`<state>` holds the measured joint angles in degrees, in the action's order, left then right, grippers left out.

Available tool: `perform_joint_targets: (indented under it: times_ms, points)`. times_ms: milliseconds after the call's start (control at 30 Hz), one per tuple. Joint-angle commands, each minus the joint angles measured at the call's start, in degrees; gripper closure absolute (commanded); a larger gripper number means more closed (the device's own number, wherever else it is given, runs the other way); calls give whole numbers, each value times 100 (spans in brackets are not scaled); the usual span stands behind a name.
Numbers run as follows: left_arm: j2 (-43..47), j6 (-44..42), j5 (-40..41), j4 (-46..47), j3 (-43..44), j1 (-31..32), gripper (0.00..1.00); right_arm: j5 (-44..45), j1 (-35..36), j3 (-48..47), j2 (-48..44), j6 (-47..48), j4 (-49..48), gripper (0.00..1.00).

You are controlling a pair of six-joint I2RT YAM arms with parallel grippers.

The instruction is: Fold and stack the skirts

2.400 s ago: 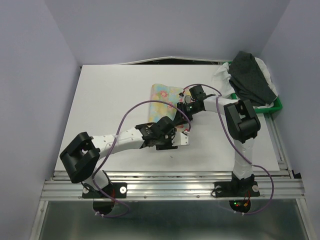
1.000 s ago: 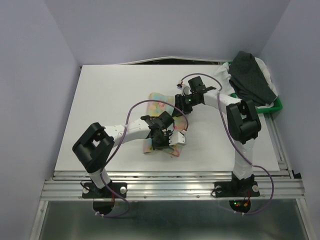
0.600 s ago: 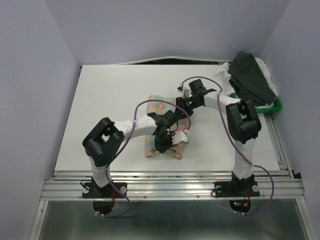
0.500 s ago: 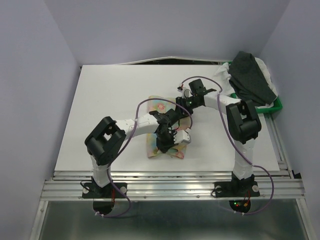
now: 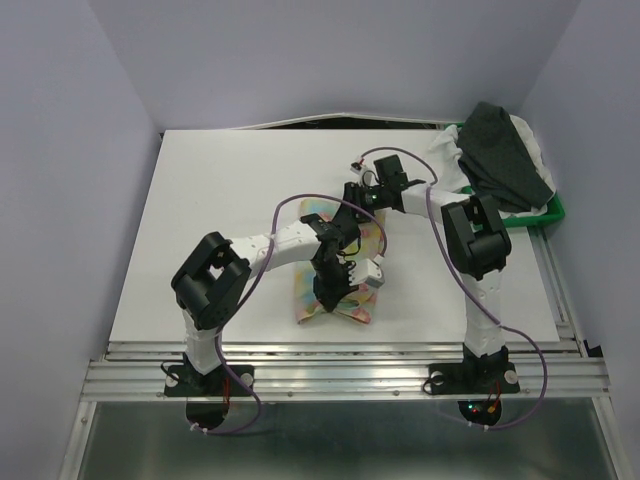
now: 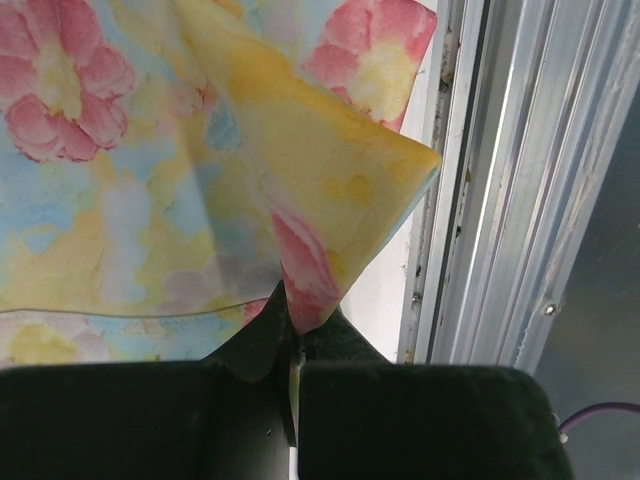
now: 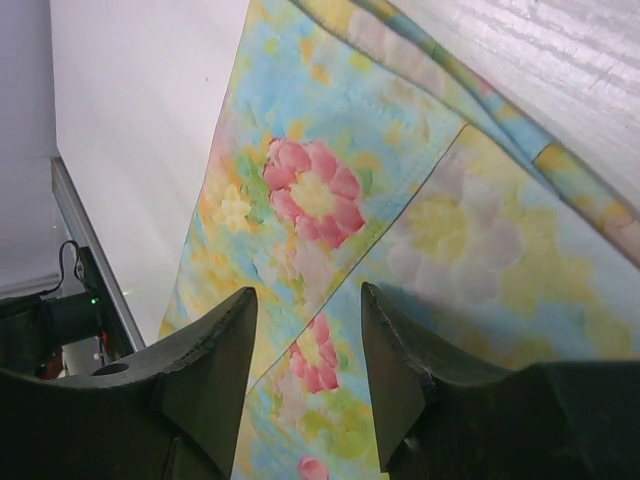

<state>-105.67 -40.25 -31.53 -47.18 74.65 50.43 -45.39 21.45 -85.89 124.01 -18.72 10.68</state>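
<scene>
Table (image 5: 220,200) centre holds the floral skirt (image 5: 308,305), long axis running up-down in the top view; left claw (image 6: 293,335) pinches the middle of its lower edge (nearer the rail), while right claw (image 7: 307,300) hovers spread over the upper end.

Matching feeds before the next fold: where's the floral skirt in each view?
Top external: floral skirt, centre, under the left gripper.
Left wrist: upper left, middle of the edge pinched in the left gripper.
Right wrist: fills the middle, beyond the right gripper.
Shared landmark: white table.
</scene>
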Motion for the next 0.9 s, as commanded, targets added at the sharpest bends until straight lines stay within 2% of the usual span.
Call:
perform_joint_targets:
  times_ms: [0,267,433,667,867]
  points:
    - [275,210,-380,-187,32,19,100,-41,8,-358,97,-159,-926,48]
    - [371,377,-354,-63,-117,28,100,381,-53,-938,212,140,-936,34]
    - [389,421,-214,-90,-4,28,100,557,-106,-1334,528,755,-533,33]
    - [424,509,-29,-178,207,28,100,628,-106,-940,844,1309,-285,36]
    - [512,518,410,-423,620,19,100,57,16,-439,793,1397,-232,48]
